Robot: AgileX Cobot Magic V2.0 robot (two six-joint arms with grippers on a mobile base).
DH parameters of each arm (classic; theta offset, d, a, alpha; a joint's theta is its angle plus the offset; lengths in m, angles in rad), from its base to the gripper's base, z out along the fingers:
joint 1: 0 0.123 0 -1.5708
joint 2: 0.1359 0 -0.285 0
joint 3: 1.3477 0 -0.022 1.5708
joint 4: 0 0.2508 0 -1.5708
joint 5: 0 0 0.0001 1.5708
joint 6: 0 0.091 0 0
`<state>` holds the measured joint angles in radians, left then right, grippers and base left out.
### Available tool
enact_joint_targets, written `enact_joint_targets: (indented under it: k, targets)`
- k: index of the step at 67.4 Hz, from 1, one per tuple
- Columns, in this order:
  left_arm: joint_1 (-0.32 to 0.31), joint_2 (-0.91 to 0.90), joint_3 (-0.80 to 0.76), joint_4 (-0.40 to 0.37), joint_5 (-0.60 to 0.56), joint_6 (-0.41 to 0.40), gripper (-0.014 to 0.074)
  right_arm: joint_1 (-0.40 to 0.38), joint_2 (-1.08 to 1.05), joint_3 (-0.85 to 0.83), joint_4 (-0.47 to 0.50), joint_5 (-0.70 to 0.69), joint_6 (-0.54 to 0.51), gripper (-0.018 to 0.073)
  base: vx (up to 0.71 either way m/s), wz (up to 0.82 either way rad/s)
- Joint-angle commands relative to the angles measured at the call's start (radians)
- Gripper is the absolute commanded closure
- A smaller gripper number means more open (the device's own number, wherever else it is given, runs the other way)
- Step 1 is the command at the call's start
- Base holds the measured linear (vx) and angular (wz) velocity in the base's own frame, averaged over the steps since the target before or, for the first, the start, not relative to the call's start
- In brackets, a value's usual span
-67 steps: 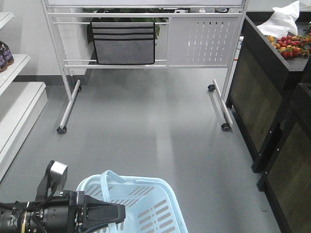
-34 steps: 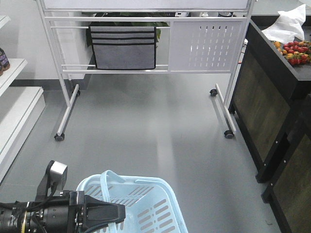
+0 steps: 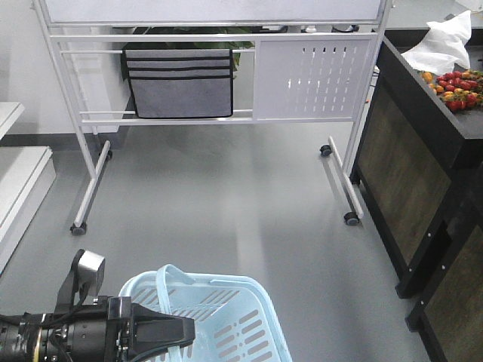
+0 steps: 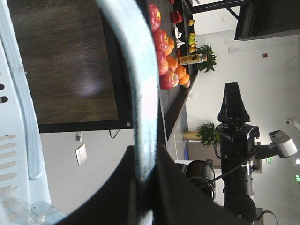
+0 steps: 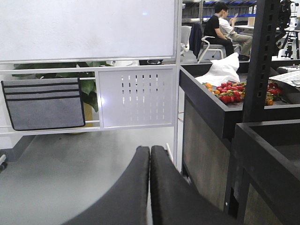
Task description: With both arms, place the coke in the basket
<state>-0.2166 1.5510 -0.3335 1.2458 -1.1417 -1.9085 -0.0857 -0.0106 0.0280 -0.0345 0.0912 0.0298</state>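
Hiding/cut off: basket (image 3: pixel 204 282) runs off bottom edge of front view, inside mostly unseen; L arm (image 3: pixel 45 339) cropped at corner.
Unclear: crinkly clear stuff (image 4: pixel 28 212) low in L wrist view, can't tell what.
L gripper (image 4: pixel 146 157): clamped on handle (image 4: pixel 140 79) of basket, a finger each side of the loop.
R gripper (image 5: pixel 149 159): fingers pressed together, nothing between.
Basket spot: bottom centre-left of front view, over floor; can't tell if resting.
Floor (image 3: pixel 241 204): plain grey, slight sheen.
Room: wheeled whiteboard stand (image 3: pixel 306 72) w/ grey pocket bag (image 3: pixel 179 87) at back; dark counter (image 3: pixel 400 151) on R w/ red fruit (image 3: pixel 462 81), white cloth (image 3: pixel 445 38); white shelving (image 3: pixel 19 181) on L.
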Motion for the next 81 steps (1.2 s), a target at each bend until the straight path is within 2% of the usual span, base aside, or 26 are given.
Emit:
enact_joint_targets:
  k: [1, 81]
  targets:
    - [-0.001, -0.034, -0.013, -0.047, -0.233, 0.008, 0.0603, -0.002, -0.013, 0.007, -0.008, -0.07, -0.005, 0.0569, 0.16, -0.06]
    - [-0.001, -0.034, -0.013, -0.047, -0.233, 0.008, 0.0603, -0.002, -0.013, 0.007, -0.008, -0.07, -0.005, 0.0569, 0.13, -0.01]
